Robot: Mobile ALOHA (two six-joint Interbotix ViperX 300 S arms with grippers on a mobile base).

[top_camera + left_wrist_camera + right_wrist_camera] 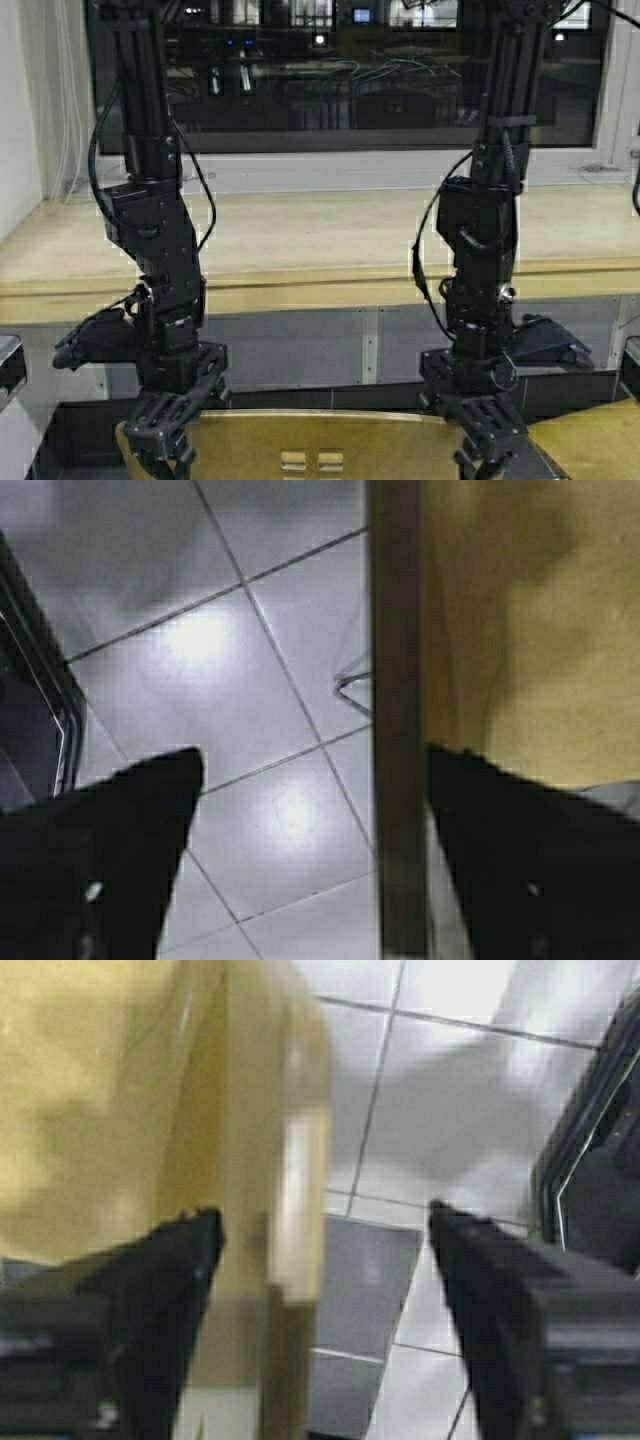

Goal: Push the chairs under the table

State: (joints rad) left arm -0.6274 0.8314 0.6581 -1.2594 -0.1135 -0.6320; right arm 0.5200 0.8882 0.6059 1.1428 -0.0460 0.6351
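- Straddling the top edge of the nearest chair (320,440), the left gripper (165,435) and right gripper (490,440) both have jaws spread open, one finger on each side of the backrest.
- A second chair (590,440) sits to the right.
- Beyond, the long surface (330,250) runs below the window (340,70).

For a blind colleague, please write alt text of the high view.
Two black robot arms reach down to a yellow-tan chair, the left gripper and right gripper open over its back's top corners. Beyond stands the long beige table before a dark window.
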